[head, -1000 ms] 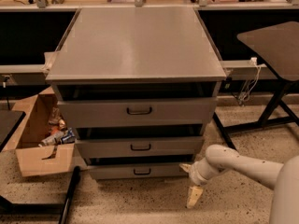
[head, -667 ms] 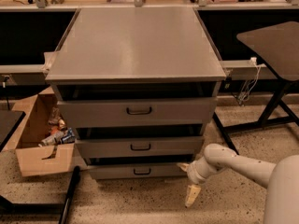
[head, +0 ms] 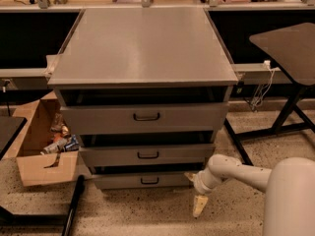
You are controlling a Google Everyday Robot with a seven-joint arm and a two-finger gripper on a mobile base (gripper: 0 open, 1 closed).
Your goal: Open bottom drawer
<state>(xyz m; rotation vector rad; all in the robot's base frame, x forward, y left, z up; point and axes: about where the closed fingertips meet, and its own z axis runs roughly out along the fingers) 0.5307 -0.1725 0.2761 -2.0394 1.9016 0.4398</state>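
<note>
The bottom drawer point(head: 142, 180) is the slimmest grey front of the three, low on the grey metal cabinet point(head: 142, 48), with a small dark loop handle point(head: 149, 181) at its centre. It stands about flush with the fronts above it. My gripper point(head: 196, 194) is at the end of the white arm point(head: 236, 170), just right of the drawer's right end and near the floor. One cream finger point(head: 199, 205) points down at the floor, another shows near the drawer's corner.
The middle drawer point(head: 146, 155) and the tall top drawer point(head: 143, 117) sit above. An open cardboard box point(head: 42, 149) with clutter stands left of the cabinet. A dark table with black legs point(head: 288, 48) is at the right. Speckled floor lies in front.
The gripper and arm have shifted slightly left, toward the bottom drawer's right end. The drawers have not moved.
</note>
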